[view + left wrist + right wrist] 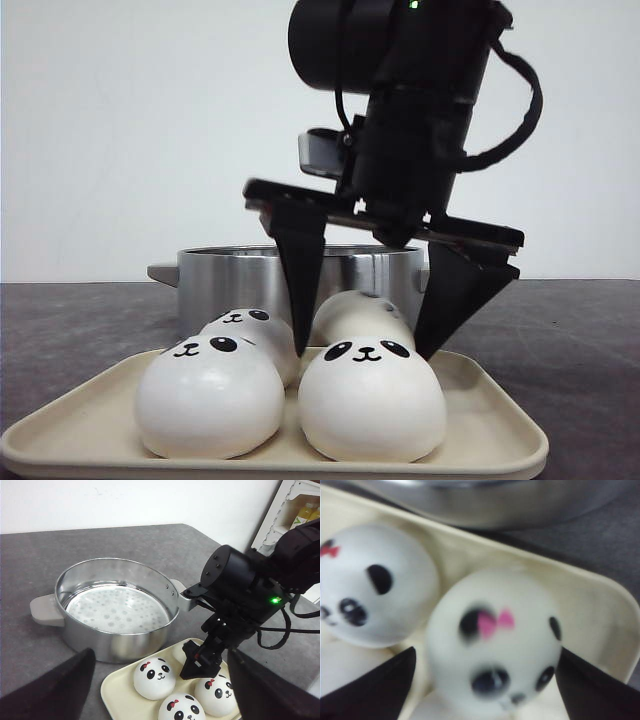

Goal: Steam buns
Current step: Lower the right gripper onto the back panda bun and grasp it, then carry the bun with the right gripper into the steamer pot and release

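Four panda-faced buns sit close together on a cream tray at the near edge of the dark grey table — two in front, two behind. Beyond the tray, just beside its far rim, stands a shiny steel steamer pot with grey side handles and a perforated white liner on its bottom; nothing lies in it. The right gripper hangs over the back right bun, its black fingers spread wide, one down on each side of that bun, with the tips near the tray surface and not yet pressed against the dough. In the right wrist view this bun, with a pink bow by one ear, lies between the two fingers, though the picture is blurred. The left gripper is held back and above, its fingers apart and holding nothing, looking down on the pot and tray. A green light glows on the right arm's wrist. Bottles with yellow liquid stand on a white shelf at the far side — their labels are too small to read.
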Robot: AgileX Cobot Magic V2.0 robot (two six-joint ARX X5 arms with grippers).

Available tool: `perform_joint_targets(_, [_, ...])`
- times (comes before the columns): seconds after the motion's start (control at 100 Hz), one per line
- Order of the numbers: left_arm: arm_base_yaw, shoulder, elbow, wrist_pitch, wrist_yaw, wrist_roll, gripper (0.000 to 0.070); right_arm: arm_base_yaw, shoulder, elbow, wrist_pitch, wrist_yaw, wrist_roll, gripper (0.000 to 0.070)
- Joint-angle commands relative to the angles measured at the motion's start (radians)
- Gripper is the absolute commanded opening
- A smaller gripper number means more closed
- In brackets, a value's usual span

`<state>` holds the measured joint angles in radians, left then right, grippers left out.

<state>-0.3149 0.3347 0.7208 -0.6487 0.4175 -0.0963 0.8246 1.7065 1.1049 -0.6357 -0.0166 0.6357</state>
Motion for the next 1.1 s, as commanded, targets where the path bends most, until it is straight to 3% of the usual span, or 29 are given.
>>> perform_joint_targets(0.0, [-0.006,0.003,0.008,0.008,-0.003,0.007,0.0513,0.008,0.018,0.01,-0.001,0.023,0.007,0.0441])
perform_joint_targets(0.18, [-0.006,0.003,0.008,0.004,-0.003,0.007,0.0512,0.002,0.018,0.01,-0.001,0.044,0.008,0.0371])
perform_joint_targets(0.38, [-0.006,0.003,0.008,-0.004,-0.003,0.007,0.0512,0.003,0.018,0.01,-0.001,0.052,0.0,0.0])
perform_joint_targets(0.53, [-0.006,0.003,0.008,-0.031,-0.003,0.007,0.0512,0.005,0.018,0.01,-0.006,0.114,-0.02,0.0])
perform_joint_targets(0.83, [-0.006,0.003,0.008,-0.031,-0.006,0.007,0.0512,0.101,-0.196,0.018,-0.084,0.078,-0.048,0.0])
perform_joint_targets(0.98, [-0.006,0.003,0.008,-0.025,-0.027,0.007,0.0512,0.163,-0.348,0.07,-0.081,0.161,-0.045,0.0])
perform_joint_targets(1.09, [-0.006,0.004,0.008,-0.014,-0.029,0.007,0.0511,0.154,-0.389,0.153,-0.084,0.206,-0.095,0.0])
